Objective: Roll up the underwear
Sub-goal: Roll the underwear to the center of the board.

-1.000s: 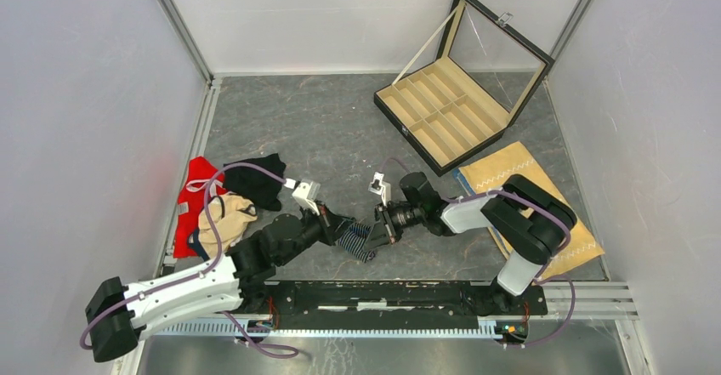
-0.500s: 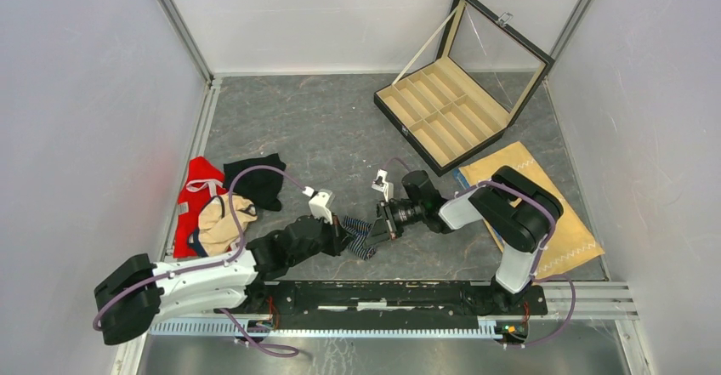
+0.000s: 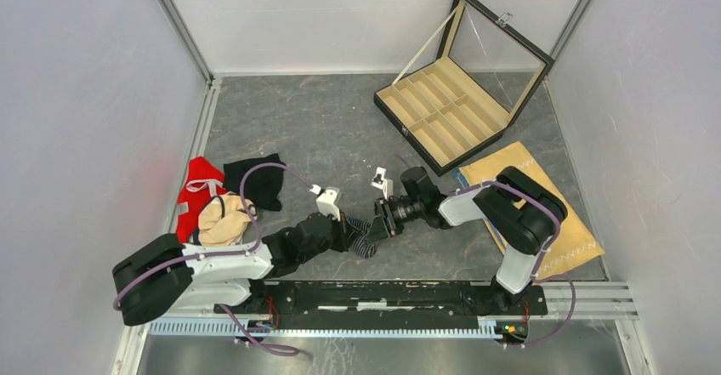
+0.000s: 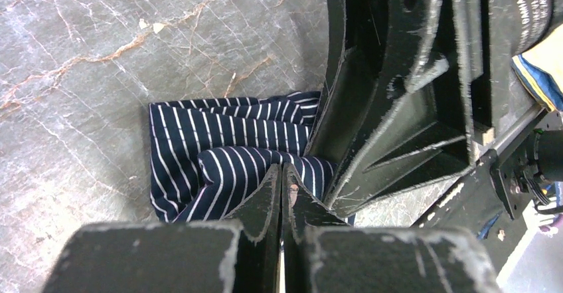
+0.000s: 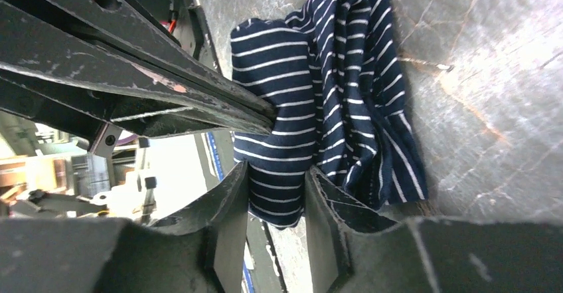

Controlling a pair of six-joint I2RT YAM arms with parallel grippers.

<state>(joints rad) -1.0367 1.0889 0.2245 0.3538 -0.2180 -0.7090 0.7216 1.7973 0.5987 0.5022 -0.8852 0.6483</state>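
Two arms meet low over the near middle of the table (image 3: 315,128), tip to tip at the striped briefs (image 3: 366,239). This navy piece with thin pale stripes lies bunched on the grey marbled top, one plump fold rolled over on itself and flatter layers spread beside it. The left arm (image 3: 212,264) reaches in from the left. Its jaws are fully closed, the two fingers (image 4: 265,196) pressed flat together, and their tips are buried in the rolled fold. I cannot tell whether any cloth is pinched between them. The right arm (image 3: 502,209) comes from the other side. Its jaws stand partly apart and straddle the end of the same fold, so the cloth fills the gap between them; whether they squeeze it cannot be told. The closed left tips enter the fold just beside the right fingers (image 5: 226,200). Well to the left, near the wall, the black briefs (image 3: 258,184) lie flat, touching a red garment (image 3: 194,190) and a crumpled beige one (image 3: 223,222). An open box (image 3: 442,111) with tan compartments sits at the far right, its glass lid raised. A tan cloth (image 3: 519,167) with white zigzag stitching lies beside the box, partly under the right arm.
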